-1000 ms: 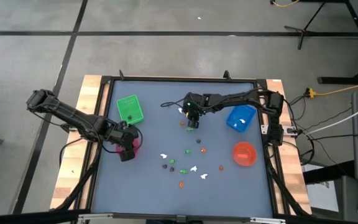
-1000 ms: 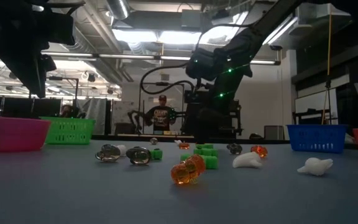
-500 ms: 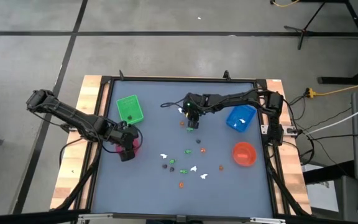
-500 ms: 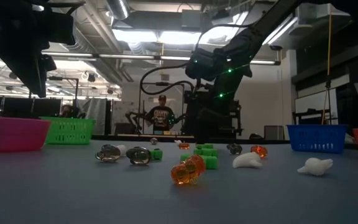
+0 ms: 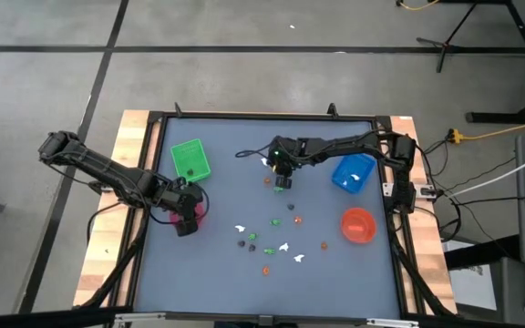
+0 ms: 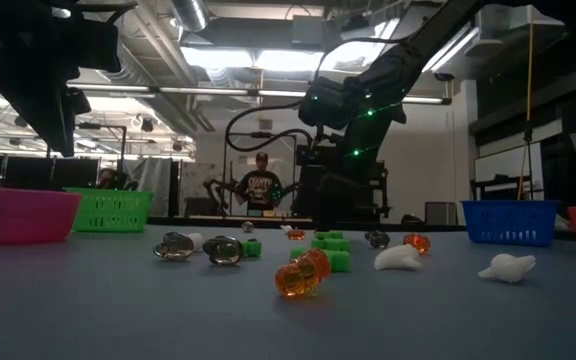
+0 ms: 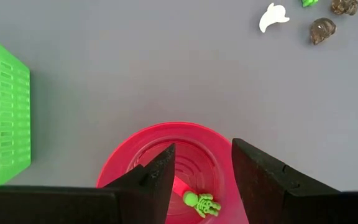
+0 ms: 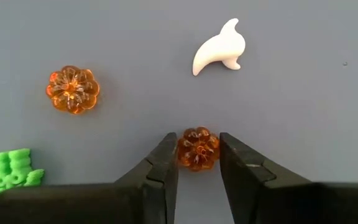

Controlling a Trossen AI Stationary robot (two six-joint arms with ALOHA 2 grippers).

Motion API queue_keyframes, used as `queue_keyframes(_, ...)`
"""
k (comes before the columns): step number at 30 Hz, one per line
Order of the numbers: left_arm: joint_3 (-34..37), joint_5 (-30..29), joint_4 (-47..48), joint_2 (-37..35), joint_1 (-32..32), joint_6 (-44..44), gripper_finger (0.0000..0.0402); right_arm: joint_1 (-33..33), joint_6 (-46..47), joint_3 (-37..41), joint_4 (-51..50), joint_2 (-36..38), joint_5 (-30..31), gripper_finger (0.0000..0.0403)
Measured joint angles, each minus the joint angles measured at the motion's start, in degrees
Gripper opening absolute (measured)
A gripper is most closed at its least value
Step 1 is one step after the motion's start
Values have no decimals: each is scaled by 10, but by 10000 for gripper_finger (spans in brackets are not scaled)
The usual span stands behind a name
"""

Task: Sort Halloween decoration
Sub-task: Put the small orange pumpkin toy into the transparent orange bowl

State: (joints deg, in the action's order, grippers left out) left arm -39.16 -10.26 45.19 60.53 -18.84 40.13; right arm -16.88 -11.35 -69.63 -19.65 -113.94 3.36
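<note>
Pinching: right gripper [image 8: 196,151] has its fingers against an orange pumpkin [image 8: 197,148], grasping it for sorting.
Waiting: left gripper [image 7: 202,163] hangs released over the pink bowl [image 7: 120,171].

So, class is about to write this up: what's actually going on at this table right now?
A two-armed robot is sorting tiny Halloween figures. The right claw is down at the table's far middle, its fingers closing around an orange pumpkin; another pumpkin, a white ghost and a green figure lie nearby. The left claw hangs open over the pink bowl, where a green skeleton lies.
</note>
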Motion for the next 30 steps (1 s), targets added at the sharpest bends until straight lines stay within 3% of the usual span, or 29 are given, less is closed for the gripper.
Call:
queue_keyframes(14, 0, -16, -7, 0, 0, -1, 142, 0, 22, 2, -135, 96, -39, 91)
queue_keyframes(18, 0, -27, -25, 0, 0, -2, 142, 0, 60, 2, -194, 136, -92, 91)
queue_keyframes(24, 0, -57, -59, 0, 0, -3, 142, 5, 131, 1, -262, 182, -220, 92)
queue_keyframes(30, 0, -100, -101, 0, 0, -3, 142, 51, 161, 1, -318, 204, -271, 92)
